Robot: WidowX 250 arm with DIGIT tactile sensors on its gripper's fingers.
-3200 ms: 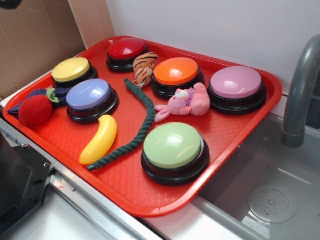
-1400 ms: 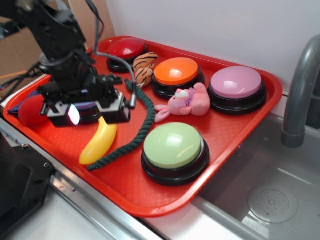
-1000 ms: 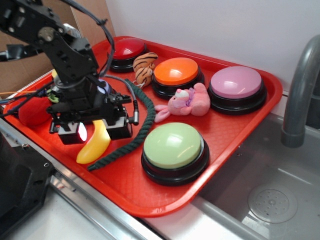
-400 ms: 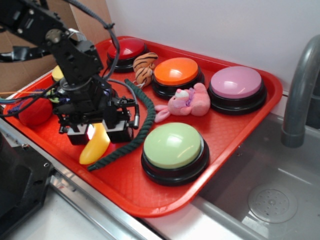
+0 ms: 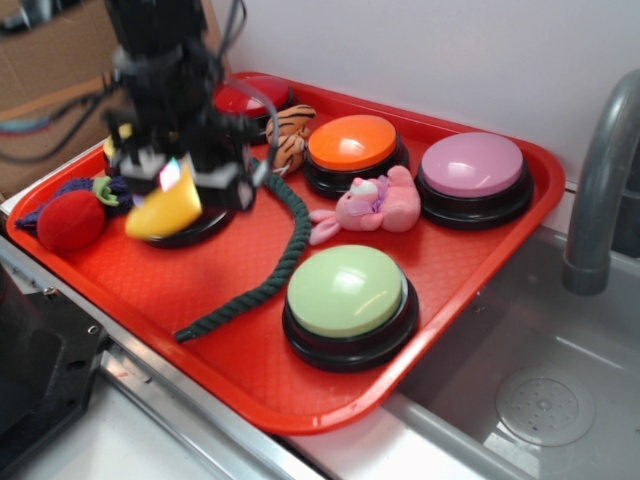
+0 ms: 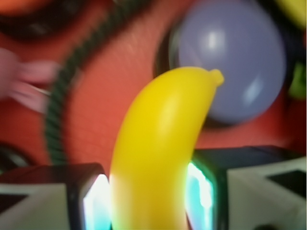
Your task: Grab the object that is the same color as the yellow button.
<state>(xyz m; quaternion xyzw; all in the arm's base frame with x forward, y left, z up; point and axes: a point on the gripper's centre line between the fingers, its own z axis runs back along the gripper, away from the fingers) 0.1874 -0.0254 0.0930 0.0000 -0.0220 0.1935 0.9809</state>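
Claw (image 5: pixel 172 190) grips banana (image 5: pixel 160 212) above red tray (image 5: pixel 250 350) beside sink (image 5: pixel 540 400).

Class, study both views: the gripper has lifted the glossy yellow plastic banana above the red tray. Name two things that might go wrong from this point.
1. Slip: the gripper pinches the glossy yellow plastic banana around its middle, so both ends of its smooth curved body stick out unsupported. It may pivot or slide free.
2. Bad landing: the banana hangs above the lilac round button, beside the dark green rope. If dropped, it might hit the button or roll across the red tray.
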